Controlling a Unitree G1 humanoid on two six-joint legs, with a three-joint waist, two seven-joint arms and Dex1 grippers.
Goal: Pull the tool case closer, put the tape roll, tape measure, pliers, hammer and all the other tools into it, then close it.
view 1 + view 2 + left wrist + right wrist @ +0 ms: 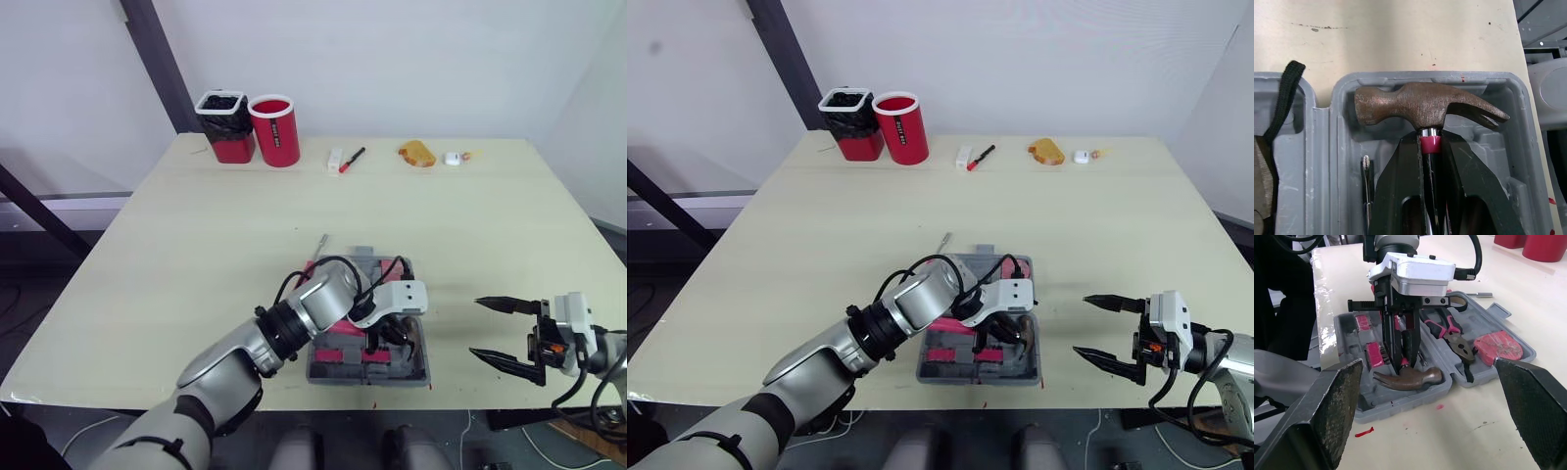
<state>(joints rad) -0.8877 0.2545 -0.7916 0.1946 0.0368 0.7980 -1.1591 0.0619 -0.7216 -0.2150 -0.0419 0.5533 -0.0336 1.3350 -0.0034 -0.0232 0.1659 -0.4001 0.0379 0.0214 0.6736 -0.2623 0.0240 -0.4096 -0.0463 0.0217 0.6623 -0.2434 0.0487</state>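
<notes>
Bright, even light from overhead covers the table [196,225], and its pale top shows no hard glare in the head views. The cups [275,130] at 11 o'clock throw only faint, soft shadows at their feet. The wall [411,59] is greyer toward 9 o'clock than at 12. In the right wrist view a white streak of glare runs along the table's edge beside the case [1498,357]. In the left wrist view the hammer [1420,105] has a dull sheen, its chrome collar glints, and its head shades the recess under it.
</notes>
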